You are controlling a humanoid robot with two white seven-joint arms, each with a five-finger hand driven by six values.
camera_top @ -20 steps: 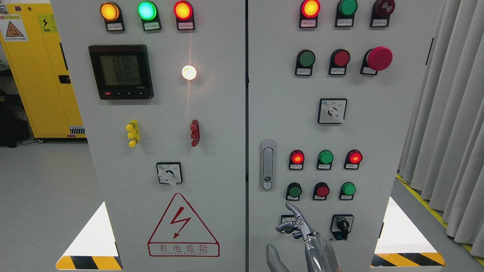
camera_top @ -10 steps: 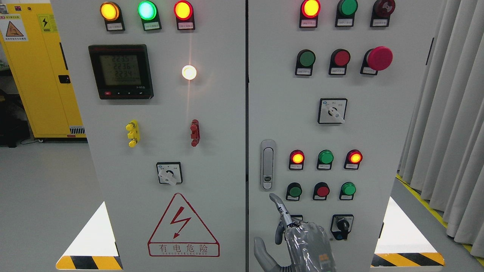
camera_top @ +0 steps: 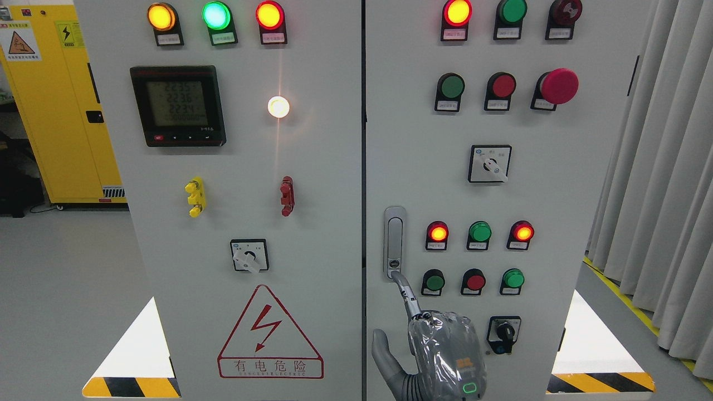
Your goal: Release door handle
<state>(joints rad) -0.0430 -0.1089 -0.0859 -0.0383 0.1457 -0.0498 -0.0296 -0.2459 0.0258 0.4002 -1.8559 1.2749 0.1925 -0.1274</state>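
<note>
The right hand holds nothing; its extended index finger touches the bottom end of the door handle on the right cabinet door, at 12 o'clock from the palm. Risk: a sideways slip at the fingertip could strike the green pushbutton at its 3 o'clock.

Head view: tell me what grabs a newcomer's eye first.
The red mushroom button juts out at the right door's upper right, and lit lamps glow along the top. Low down, the right hand points one of its fingers at the bottom of the door handle.
</note>
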